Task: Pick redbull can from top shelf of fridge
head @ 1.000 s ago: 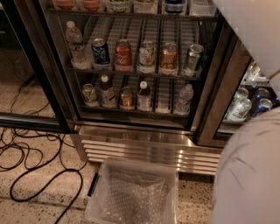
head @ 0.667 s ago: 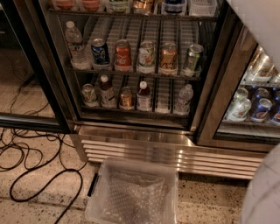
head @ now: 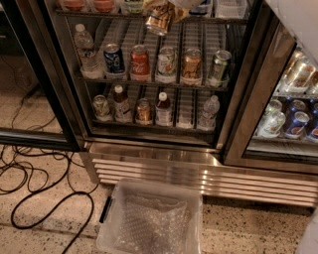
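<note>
Overhead, the redbull can (head: 159,19) hangs tilted in front of the top shelf (head: 99,14) of the fridge (head: 154,166). Its shiny silver end points down and to the left, and its golden-brown body slants up to the right. The pincer (head: 174,7) sits at the can's upper end, mostly cut off by the top edge of the view. It appears closed on the can, which rests on no rack.

Directly below the can, the middle rack carries a row of drinks. A blue Pepsi can (head: 114,58) stands down and to the left, and a red can (head: 139,62) is almost straight beneath. A pale can (head: 167,62), an orange can (head: 191,63) and a leaning green can (head: 219,64) follow to the right. A water bottle (head: 84,49) stands farthest left of the can on that rack.

Farther below, the lowest rack holds small bottles and cans. Beneath it runs the fridge's slatted steel base.

Well below the can, a clear plastic bin (head: 114,233) lined with bubble wrap rests on the speckled floor. Black cable (head: 44,198) loops to its left.

To the can's right, a white part of the robot (head: 298,17) fills the upper corner. More cans (head: 293,121) show behind the neighbouring glass door.
</note>
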Motion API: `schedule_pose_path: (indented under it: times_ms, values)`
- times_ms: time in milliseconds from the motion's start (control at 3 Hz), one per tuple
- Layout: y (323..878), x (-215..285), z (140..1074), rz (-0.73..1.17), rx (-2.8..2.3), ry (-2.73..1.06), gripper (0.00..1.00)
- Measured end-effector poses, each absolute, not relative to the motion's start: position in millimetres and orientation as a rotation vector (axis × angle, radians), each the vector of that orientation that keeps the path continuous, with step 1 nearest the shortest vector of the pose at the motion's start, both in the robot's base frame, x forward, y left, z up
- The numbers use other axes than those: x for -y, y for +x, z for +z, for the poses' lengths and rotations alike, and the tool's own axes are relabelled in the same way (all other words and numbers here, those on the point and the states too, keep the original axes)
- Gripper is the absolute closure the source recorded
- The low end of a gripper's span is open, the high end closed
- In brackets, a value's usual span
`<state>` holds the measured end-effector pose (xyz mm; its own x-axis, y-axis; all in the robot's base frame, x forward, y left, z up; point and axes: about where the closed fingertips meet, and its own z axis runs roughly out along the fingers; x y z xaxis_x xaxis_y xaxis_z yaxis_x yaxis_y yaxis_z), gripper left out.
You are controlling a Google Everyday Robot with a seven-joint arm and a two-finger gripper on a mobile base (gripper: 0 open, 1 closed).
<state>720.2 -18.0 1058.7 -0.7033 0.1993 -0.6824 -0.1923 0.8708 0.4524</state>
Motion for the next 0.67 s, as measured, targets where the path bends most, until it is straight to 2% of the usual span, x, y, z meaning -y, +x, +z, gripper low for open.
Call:
schedule_pose_path:
  times_ms: [333, 667]
  values:
    - [699.8, 11.6, 1039.5, 0.687, -2.321, 0.006, 1.0]
    - [652.3, -12.2, 1005.7, 0.822, -2.432, 0.012, 1.0]
